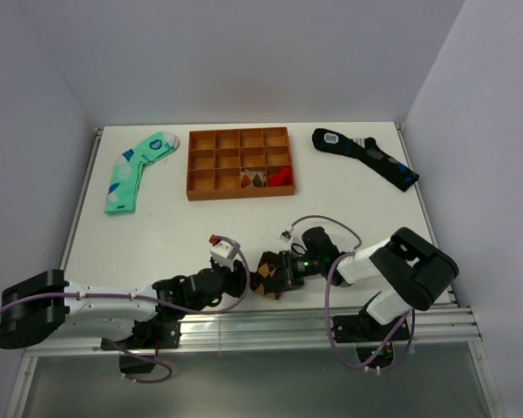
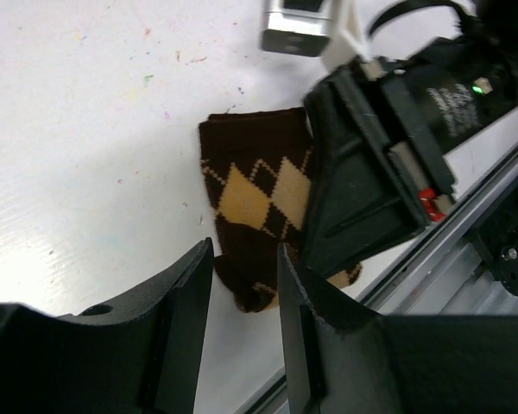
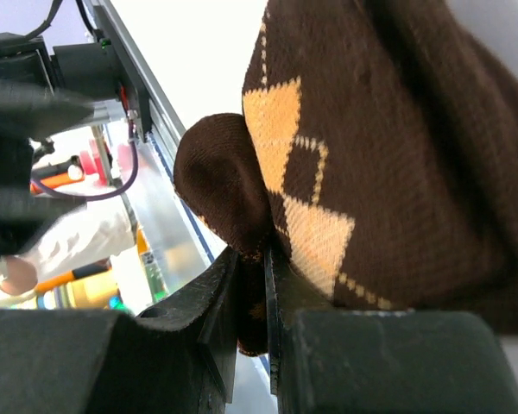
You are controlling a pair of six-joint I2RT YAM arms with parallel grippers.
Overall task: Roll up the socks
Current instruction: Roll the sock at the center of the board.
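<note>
The brown argyle socks [image 1: 268, 277] lie bunched into a short bundle near the table's front edge, between my two grippers. In the left wrist view the socks [image 2: 250, 194] show tan diamonds on dark brown. My right gripper [image 1: 277, 275] is shut on a fold of the socks [image 3: 363, 147], the fabric pinched between its fingers [image 3: 214, 319]. My left gripper [image 1: 241, 283] is open, its fingers [image 2: 186, 297] just short of the near end of the bundle, with nothing between them.
An orange compartment tray [image 1: 240, 163] holds small items at the back centre. A mint-green sock [image 1: 135, 170] lies at back left and a black-navy sock [image 1: 366, 155] at back right. The metal rail of the table's front edge [image 1: 314, 318] runs right beside the bundle.
</note>
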